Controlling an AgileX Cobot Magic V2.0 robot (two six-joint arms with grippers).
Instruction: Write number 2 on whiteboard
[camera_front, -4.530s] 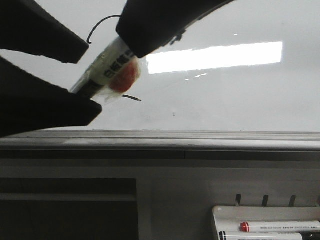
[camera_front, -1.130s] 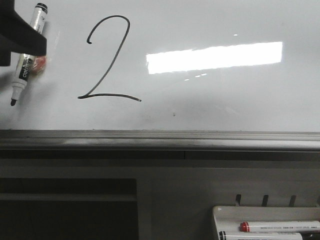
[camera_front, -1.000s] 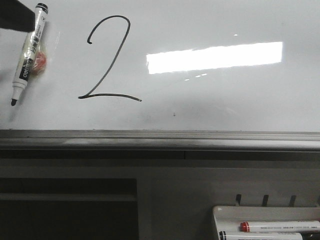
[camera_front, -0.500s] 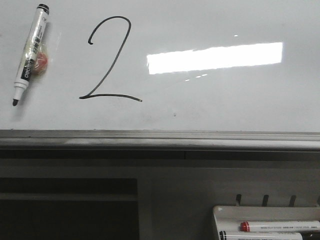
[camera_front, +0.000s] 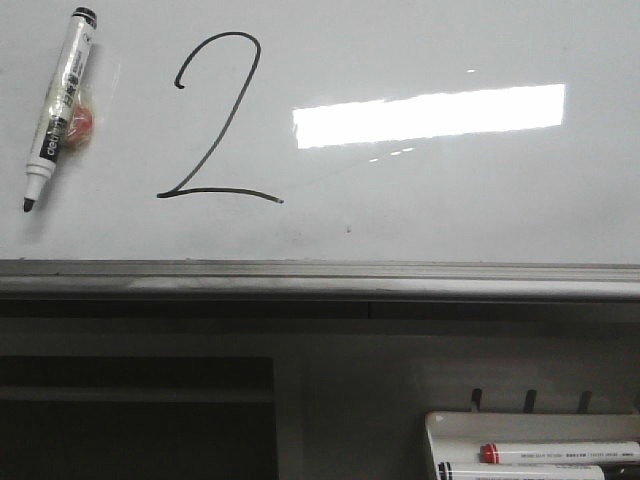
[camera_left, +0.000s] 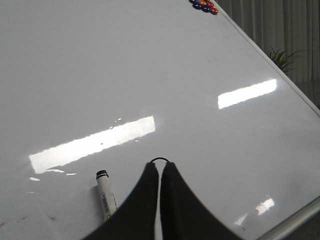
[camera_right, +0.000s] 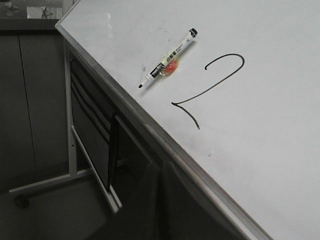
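Observation:
The number 2 (camera_front: 220, 190) stands in thin black line on the whiteboard (camera_front: 450, 200), complete from hooked top to wavy base. A white marker with a black cap (camera_front: 58, 110) lies slanted on the board to its left, tip down, with a red blob beside its barrel. No gripper shows in the front view. In the left wrist view my left gripper (camera_left: 160, 166) is shut and empty, hovering off the board, the marker (camera_left: 106, 200) beside it and the 2's hook (camera_left: 159, 159) just past its tips. My right gripper (camera_right: 161, 169) is shut and empty below the board's rail, away from the 2 (camera_right: 215, 84).
A grey metal rail (camera_front: 320, 280) edges the board. A white tray (camera_front: 530, 425) at the lower right holds spare markers (camera_front: 560, 453). Coloured magnets (camera_left: 205, 6) sit in a far corner of the board. The stand's frame (camera_right: 95, 165) runs under the board.
My left gripper finished the 2, set the marker on the board at the left, let go and drew back out of the front view. The marker stays where it was left.

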